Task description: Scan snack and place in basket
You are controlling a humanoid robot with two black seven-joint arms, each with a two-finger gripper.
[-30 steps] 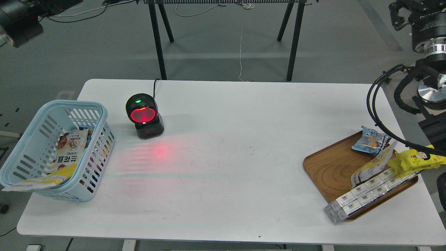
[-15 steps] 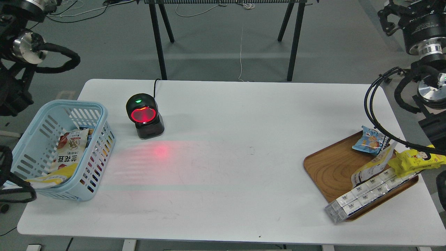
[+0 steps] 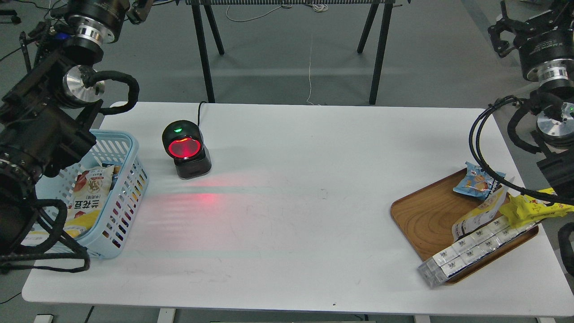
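The snack (image 3: 479,216), a small yellow and white pouch, leans on the brown wooden tray (image 3: 426,220) at the right, between a blue biscuit packet and a yellow cartoon packet. The light blue basket (image 3: 128,175) stands at the table's left edge, partly hidden by my left arm. It holds a similar pouch (image 3: 92,190) with a round picture and dark text. My left gripper (image 3: 134,6) is high at the top edge, far above the basket, dark and cut off. My right gripper (image 3: 509,31) is high at the top right, above the tray, dark.
A black scanner (image 3: 184,150) with a red glowing window stands near the basket and casts red light on the white table (image 3: 291,202). On the tray lie a blue biscuit packet (image 3: 476,180), a yellow cartoon packet (image 3: 536,207) and a long white box (image 3: 475,251).
My left arm has moved sideways into view over the basket and now covers its left side. My right arm has shifted slightly at the top right. Nothing on the table has moved.
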